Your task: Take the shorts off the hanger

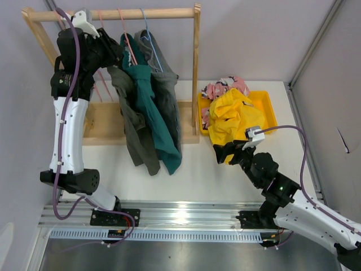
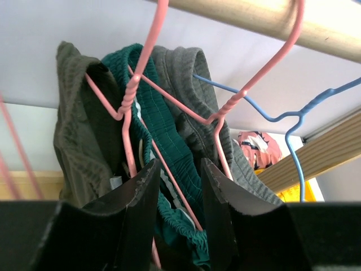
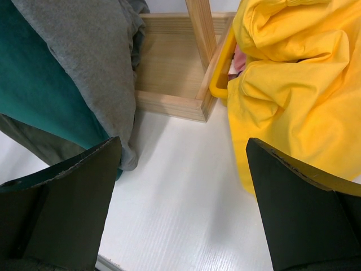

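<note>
Three shorts (image 1: pixel 149 113) on wire hangers (image 2: pixel 131 96), two in yellow bin (image 1: pixel 271 113).

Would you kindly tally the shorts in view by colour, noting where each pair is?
Olive green shorts, on the wooden rack: 1
Teal shorts, on the rack: 1
Grey shorts, on the rack: 1
Yellow shorts, in the yellow tray: 1
Pink patterned shorts, in the tray: 1
Total: 5

Yellow shorts (image 1: pixel 234 118) in yellow tray (image 1: pixel 269 108)
</note>
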`<state>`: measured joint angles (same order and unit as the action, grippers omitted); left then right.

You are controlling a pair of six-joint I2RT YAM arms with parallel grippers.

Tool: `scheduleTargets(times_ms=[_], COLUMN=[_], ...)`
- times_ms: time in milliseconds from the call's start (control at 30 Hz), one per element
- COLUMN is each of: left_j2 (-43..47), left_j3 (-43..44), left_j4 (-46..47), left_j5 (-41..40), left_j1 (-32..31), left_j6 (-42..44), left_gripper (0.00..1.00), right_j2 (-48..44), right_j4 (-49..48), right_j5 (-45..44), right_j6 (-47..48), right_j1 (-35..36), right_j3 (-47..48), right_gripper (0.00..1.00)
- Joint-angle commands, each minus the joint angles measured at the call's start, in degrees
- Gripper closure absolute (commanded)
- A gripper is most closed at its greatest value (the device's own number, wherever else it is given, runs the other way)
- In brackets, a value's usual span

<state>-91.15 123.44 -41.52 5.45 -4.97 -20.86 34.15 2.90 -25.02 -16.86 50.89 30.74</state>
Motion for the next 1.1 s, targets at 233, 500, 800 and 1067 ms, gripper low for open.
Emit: scheduleTargets(times_ms=[233, 500, 800, 1067], left_j2=[5.37, 4.58, 1.6, -1.92], left_j3=[-0.21, -1.97, -2.24, -1.71], left_j4=[1.26, 1.53, 2.32, 3.55], left_j5=[-4.13, -7.73, -8.62, -8.18], left_j1=[-0.39, -0.39, -0.39, -0.39], left_j6=[2.93, 3.72, 3.9, 3.2], left_gripper=[0.59, 0.59, 0.59, 0.68], right_j2=[2.76, 2.41, 2.15, 1.88], right_j4=[-3.93, -3.34, -3.07, -1.05], right_j5=[0.23, -0.3, -1.09, -1.79], right_j6=[0.08, 0.16, 0.43, 1.13], right_j1=[0.43, 0.52, 0.44, 0.43], right_j3=[-0.33, -0.51, -0.86, -0.86], right_gripper=[0.01, 0.01, 0.0, 0.01])
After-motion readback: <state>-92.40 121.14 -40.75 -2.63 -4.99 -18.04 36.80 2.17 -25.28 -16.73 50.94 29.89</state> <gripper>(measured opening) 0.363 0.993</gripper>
